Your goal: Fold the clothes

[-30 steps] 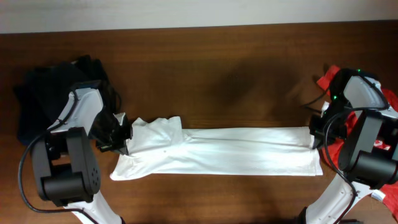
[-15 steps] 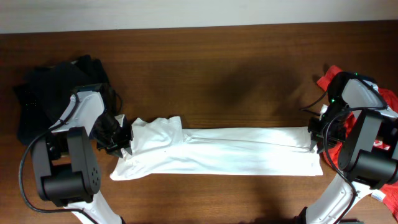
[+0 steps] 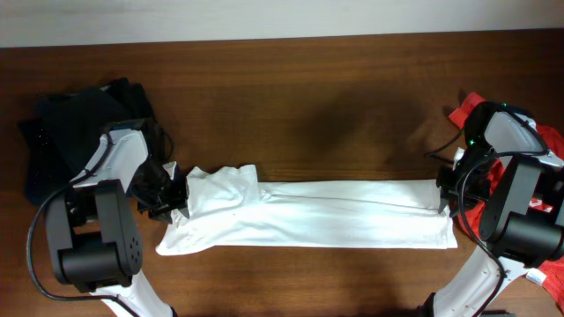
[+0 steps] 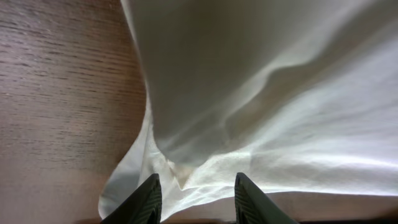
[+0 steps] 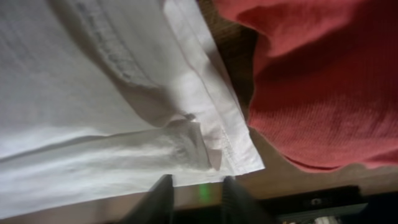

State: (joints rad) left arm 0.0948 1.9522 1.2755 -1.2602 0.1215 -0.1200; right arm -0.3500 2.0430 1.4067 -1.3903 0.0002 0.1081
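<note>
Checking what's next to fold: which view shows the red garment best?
The right wrist view: the red garment fills its upper right, beside the white garment. Overhead shows only scraps behind the right arm. Left wrist shows none.

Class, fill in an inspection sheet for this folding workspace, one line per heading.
Surface: dark wooden table.
Job's things: white garment stretched long between the arms, left end rumpled; black clothes heaped far left; red garment far right.
Clutter: nothing seen.
Pincers: left pincer and right pincer each straddle one garment end; grip cannot be told.
Cables: black cable loops beside each arm base.
Surroundings: pale wall beyond the table.
</note>
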